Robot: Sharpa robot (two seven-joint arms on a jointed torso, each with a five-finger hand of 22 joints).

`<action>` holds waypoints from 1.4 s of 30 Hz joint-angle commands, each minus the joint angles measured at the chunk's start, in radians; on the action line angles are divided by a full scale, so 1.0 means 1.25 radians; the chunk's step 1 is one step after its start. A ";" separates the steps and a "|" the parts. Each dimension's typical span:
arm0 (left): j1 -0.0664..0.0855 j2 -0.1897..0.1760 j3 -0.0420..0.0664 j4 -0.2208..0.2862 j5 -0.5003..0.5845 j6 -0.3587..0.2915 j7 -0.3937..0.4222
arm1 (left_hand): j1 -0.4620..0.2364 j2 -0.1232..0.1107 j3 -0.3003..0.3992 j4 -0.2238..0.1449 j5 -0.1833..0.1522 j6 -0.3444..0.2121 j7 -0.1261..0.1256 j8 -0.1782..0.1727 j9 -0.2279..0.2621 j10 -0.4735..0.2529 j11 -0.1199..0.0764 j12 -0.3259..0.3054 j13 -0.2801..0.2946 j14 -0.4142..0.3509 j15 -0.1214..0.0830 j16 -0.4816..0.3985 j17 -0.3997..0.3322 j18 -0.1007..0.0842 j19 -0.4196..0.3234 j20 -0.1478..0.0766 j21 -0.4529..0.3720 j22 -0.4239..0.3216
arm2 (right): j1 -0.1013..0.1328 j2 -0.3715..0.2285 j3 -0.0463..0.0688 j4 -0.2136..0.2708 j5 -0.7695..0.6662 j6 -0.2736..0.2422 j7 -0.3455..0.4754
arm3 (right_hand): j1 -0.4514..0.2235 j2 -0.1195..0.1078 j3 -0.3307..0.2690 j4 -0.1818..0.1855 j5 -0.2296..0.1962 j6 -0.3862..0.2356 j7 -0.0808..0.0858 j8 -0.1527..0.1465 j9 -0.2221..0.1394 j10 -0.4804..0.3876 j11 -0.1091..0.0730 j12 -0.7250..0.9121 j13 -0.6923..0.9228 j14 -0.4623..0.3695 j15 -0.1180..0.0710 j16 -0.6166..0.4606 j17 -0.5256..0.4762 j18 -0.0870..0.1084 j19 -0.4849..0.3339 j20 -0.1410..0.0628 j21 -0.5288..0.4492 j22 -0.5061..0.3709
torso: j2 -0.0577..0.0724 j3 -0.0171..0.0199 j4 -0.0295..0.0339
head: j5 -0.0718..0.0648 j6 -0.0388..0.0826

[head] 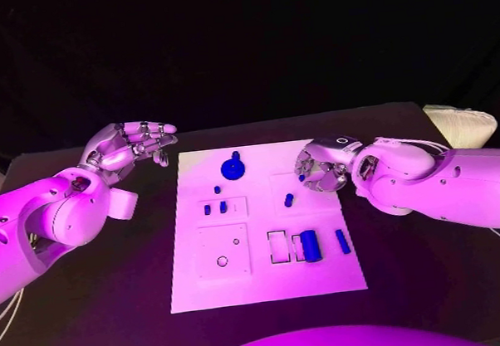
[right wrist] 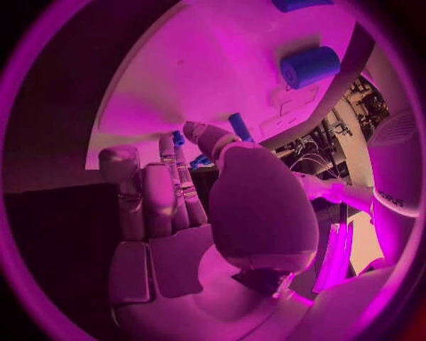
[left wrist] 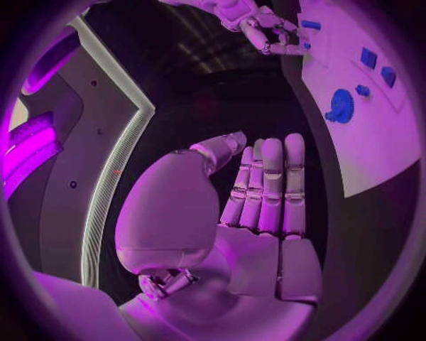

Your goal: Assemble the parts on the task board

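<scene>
The white task board (head: 267, 275) lies in the middle of the black table. On it are a blue gear (head: 235, 169), several small blue pieces (head: 220, 206), a blue cylinder (head: 311, 245) and a thin blue bar (head: 343, 242). My left hand (head: 132, 143) hovers off the board's far left corner, palm inward, its fingers (left wrist: 270, 185) straight and holding nothing. My right hand (head: 322, 168) hangs over the board's right edge, fingers apart, close to a small blue peg (head: 301, 178). That peg (right wrist: 240, 126) stands just past the thumb. The cylinder (right wrist: 309, 66) lies further off.
A pale cloth bundle (head: 462, 124) sits at the table's far right corner. Bare black table (head: 84, 307) runs along both sides of the board. Outlined slots (head: 222, 249) mark the board's near half.
</scene>
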 commanded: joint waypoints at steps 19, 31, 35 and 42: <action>0.000 0.001 0.001 0.001 0.016 0.000 0.019 | -0.002 0.002 -0.007 -0.001 0.001 -0.006 0.002 0.003 -0.001 -0.005 0.001 0.005 0.001 -0.003 -0.001 -0.004 -0.001 0.006 0.002 0.003 -0.006 -0.004 | -0.018 0.035 -0.002 -0.014 -0.040 -0.012 -0.056 | 0.055 0.047 0.084 -0.009 -0.043 0.072 -0.024 0.039 0.047 0.084 -0.031 0.017 0.010 0.039 -0.018 0.121 0.094 -0.046 0.079 -0.013 0.177 0.188 | 0.000 0.0003 0.0000 | -0.003 -0.008; 0.000 0.000 0.001 0.001 0.017 0.001 0.010 | -0.002 0.002 -0.009 -0.001 0.001 -0.007 0.002 0.003 -0.002 -0.007 0.002 0.005 0.001 -0.003 0.000 -0.004 -0.002 0.006 0.003 0.003 -0.008 -0.005 | -0.024 0.046 -0.004 -0.011 -0.075 0.031 -0.097 | 0.054 0.052 0.098 -0.019 -0.027 0.074 -0.026 0.046 0.062 0.093 -0.033 0.010 0.014 0.034 -0.021 0.119 0.081 -0.050 0.084 -0.017 0.198 0.212 | -0.001 -0.0001 -0.0001 | -0.004 -0.014; 0.000 -0.001 0.001 0.001 0.018 0.003 0.007 | -0.002 0.002 -0.010 0.000 0.001 -0.008 0.003 0.003 -0.002 -0.009 0.003 0.005 0.000 -0.003 0.000 -0.005 -0.002 0.006 0.004 0.003 -0.009 -0.007 | -0.025 0.045 -0.004 -0.008 -0.086 0.032 -0.110 | 0.053 0.054 0.106 -0.022 -0.011 0.073 -0.026 0.048 0.067 0.096 -0.033 0.007 0.015 0.034 -0.021 0.122 0.082 -0.051 0.086 -0.018 0.205 0.220 | -0.001 -0.0005 -0.0002 | -0.005 -0.015; 0.000 -0.001 0.001 -0.001 0.019 0.003 0.004 | -0.002 0.001 -0.012 0.000 0.001 -0.010 0.003 0.003 -0.002 -0.012 0.004 0.004 0.000 -0.003 0.000 -0.005 -0.002 0.006 0.005 0.004 -0.011 -0.008 | -0.026 0.041 -0.005 0.002 -0.095 -0.025 -0.128 | 0.054 0.061 0.120 -0.028 -0.003 0.075 -0.028 0.052 0.074 0.105 -0.035 0.006 0.016 0.035 -0.022 0.127 0.084 -0.055 0.094 -0.019 0.224 0.241 | -0.002 -0.0001 -0.0001 | -0.005 -0.013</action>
